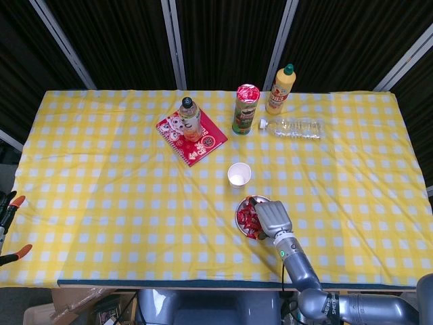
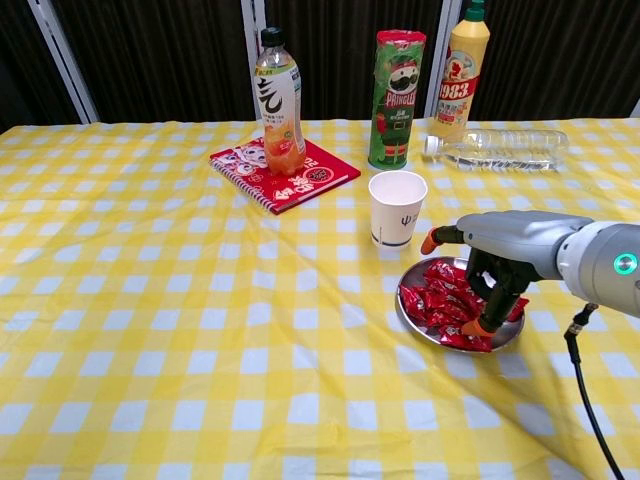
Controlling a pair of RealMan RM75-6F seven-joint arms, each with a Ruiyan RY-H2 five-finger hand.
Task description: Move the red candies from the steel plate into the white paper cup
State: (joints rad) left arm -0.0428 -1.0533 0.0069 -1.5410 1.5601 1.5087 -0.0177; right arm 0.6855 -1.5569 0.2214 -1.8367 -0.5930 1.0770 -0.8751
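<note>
A: Fingers (image 1: 252,200) of the right hand (image 1: 270,218), head view?
B: Pointing down over the steel plate (image 1: 241,223). Back of the hand covers most of the plate, so can't tell from here if they're spread or pinching.
A: Red candies (image 1: 247,218)?
B: In the plate, showing to the left of the fingers, partly under the hand. White paper cup (image 1: 239,175) is just beyond the fingertips, apart from the plate, upright.
A: Rest of the table (image 1: 101,203)?
B: Further beyond the fingers: Pringles can (image 1: 245,108), yellow bottle (image 1: 281,89), clear bottle (image 1: 293,126) lying on its side. Beyond and to the left: red notebook (image 1: 192,136) w/ a drink bottle (image 1: 189,118) standing on it. Left hand (image 1: 9,227) far off at the table's left edge, only black fingers with orange tips show, can't tell its state.
A: Chest view?
B: Right hand (image 2: 500,255) over the steel plate (image 2: 412,317). Fingers (image 2: 478,315) curled down, orange tips into the red candies (image 2: 435,298). Thumb sticks out toward the white paper cup (image 2: 396,208). Can't tell whether a candy is pinched, no candy clearly lifted.
A: Cup?
B: Upright, just beyond the thumb tip, not touching. Inside not visible. Pringles can (image 2: 397,85), yellow bottle (image 2: 463,70), clear bottle (image 2: 495,148) behind it. Red notebook (image 2: 284,174) and drink bottle (image 2: 279,103) far to the fingers' left.
</note>
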